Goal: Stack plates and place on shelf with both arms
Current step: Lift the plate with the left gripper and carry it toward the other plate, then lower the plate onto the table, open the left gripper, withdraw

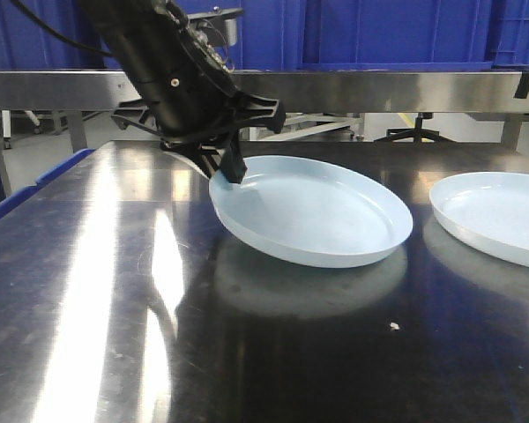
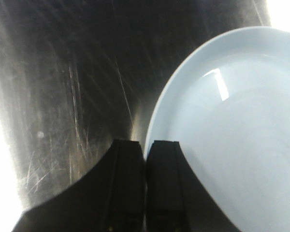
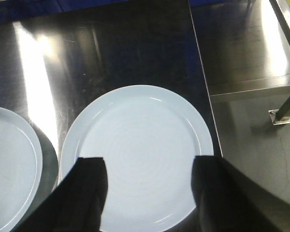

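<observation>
Your left tool [image 1: 232,172] is pinching the left rim of the left plate [image 1: 317,211], with its jaws standing narrow and only the rim between them. In the left wrist view, the two fingers [image 2: 128,186] are lying almost side by side and the rim is running into the slit between them. That spot is sinking into shadow, so you are not seeing how deep the rim goes. The plate is tilting: its gripped side is lifting off the tabletop [image 1: 115,335], while its right side is sitting low near the middle of the tabletop. You cannot tell whether that side is actually touching the steel. In the front view, most of the tool is showing below the arm's bulk.

The right plate [image 1: 502,216] is lying flat, apart from the left one, and the front view is cutting off its right part. The right wrist view is showing it whole [image 3: 135,135], just beside the tabletop's right edge. Your right tool [image 3: 147,164] is hanging over it with jaws wide apart. Its dark, blurred fingers [image 3: 89,193] are covering part of the plate's near side and running out of the bottom of the frame. They are not touching the plate.

The same view is clipping the left plate [image 3: 9,159] at its left edge. Glare is washing out strips of the steel in every view.
</observation>
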You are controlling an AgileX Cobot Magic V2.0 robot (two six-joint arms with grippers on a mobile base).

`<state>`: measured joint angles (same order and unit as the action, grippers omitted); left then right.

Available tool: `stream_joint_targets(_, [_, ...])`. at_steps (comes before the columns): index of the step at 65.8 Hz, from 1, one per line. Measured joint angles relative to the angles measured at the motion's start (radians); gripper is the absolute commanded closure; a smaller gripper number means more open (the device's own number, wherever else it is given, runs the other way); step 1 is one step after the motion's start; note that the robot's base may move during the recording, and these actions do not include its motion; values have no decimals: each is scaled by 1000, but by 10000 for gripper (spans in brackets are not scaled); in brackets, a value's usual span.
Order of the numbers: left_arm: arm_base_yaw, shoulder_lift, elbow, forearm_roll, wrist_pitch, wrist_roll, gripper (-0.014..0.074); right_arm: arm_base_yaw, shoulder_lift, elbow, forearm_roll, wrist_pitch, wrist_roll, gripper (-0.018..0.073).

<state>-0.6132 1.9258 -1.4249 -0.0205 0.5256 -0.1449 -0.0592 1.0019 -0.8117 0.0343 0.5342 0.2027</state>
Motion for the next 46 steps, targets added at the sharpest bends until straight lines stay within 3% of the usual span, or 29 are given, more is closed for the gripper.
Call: stream_joint_targets(46, [0,38,-2,0,-4,0,496,0,0,0,0,5,0,64])
